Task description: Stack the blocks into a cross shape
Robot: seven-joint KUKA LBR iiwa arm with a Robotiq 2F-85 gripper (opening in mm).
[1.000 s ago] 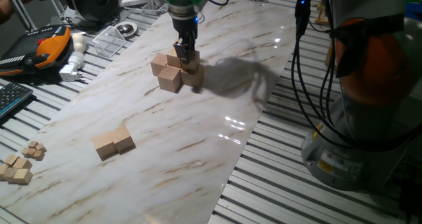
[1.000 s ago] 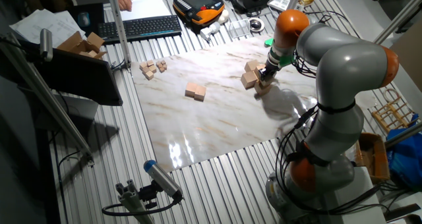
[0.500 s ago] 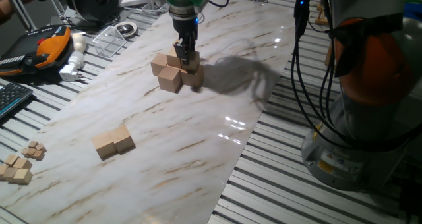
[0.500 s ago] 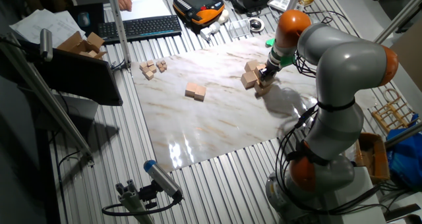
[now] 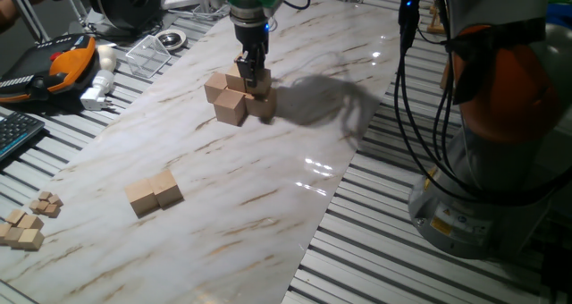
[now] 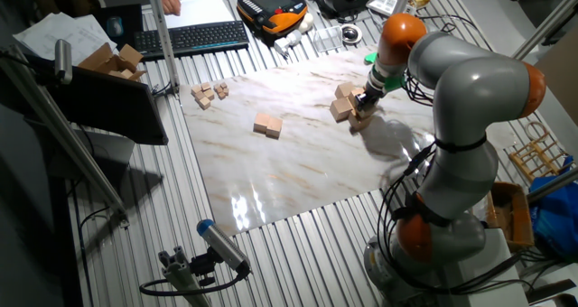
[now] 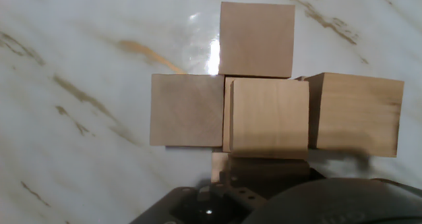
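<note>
No text or label can be read.

A cluster of plain light-tan wooden cubes [image 5: 234, 97] lies on the marble-patterned table slab [image 5: 268, 188]. In the hand view, one raised cube [image 7: 268, 114] sits centrally, with neighbours touching its left [image 7: 186, 110], right [image 7: 356, 113] and far [image 7: 256, 39] sides.

Robotics lab: big arm [image 6: 470, 99] bolted by a slatted metal bench [image 5: 375, 259], cables [image 5: 402, 116], keyboard [image 6: 194, 38] + orange control pad [image 6: 275, 4] w/ other gear behind fingers.
</note>
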